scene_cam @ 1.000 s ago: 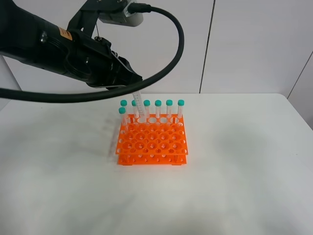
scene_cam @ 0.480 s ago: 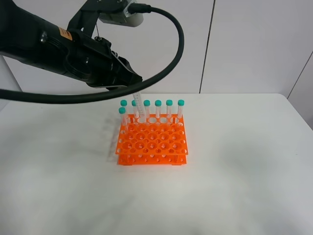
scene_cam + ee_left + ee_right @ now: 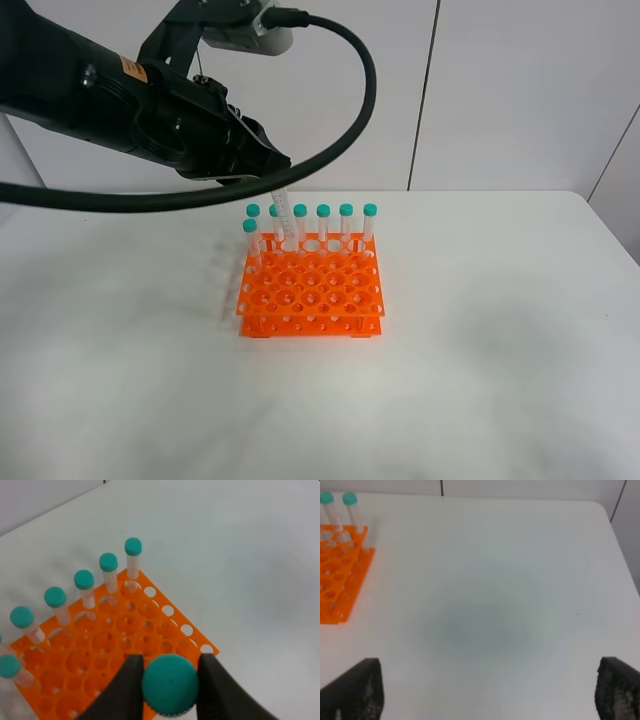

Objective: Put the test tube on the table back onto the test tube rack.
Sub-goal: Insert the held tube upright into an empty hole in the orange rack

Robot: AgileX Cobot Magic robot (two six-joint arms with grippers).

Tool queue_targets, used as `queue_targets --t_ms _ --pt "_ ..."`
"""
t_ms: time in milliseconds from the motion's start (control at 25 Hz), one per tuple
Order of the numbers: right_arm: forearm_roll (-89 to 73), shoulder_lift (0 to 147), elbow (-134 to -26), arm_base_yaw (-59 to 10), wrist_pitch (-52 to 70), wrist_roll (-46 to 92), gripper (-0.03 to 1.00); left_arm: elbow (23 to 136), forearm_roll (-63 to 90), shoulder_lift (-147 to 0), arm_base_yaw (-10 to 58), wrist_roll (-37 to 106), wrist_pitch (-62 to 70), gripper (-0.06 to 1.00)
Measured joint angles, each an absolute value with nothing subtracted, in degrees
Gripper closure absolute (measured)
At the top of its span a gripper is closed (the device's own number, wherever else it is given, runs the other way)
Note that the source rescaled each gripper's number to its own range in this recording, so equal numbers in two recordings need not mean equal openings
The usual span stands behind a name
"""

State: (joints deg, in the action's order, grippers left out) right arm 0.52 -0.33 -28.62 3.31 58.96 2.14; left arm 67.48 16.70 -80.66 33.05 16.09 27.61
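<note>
Grip: left fingers (image 3: 122,692) clamped on the teal cap of the test tube (image 3: 170,684), one on each side. Tube hangs slightly tilted over the orange rack (image 3: 310,290), tip down among the rear holes beside the standing tubes (image 3: 323,222); entry into a hole cannot be judged. Rack sits on the white worktop (image 3: 480,330). Right fingers (image 3: 362,690) spread wide, holding nothing.

One orange test tube rack (image 3: 310,292) stands on one white table (image 3: 500,350) below the left pincer (image 3: 169,687). Seemingly seven teal-capped tubes (image 3: 346,225) stand in it, one cap half hidden. An eighth test tube (image 3: 284,212) sits between the pincer's fingers.
</note>
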Motion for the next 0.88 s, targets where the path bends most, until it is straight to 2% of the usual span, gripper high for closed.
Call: queue_targets --t_ms 880 --pt "0.52 -0.33 -28.06 3.31 59.01 1.80 0.06 67.48 16.70 -80.66 33.05 16.51 27.09 0.94"
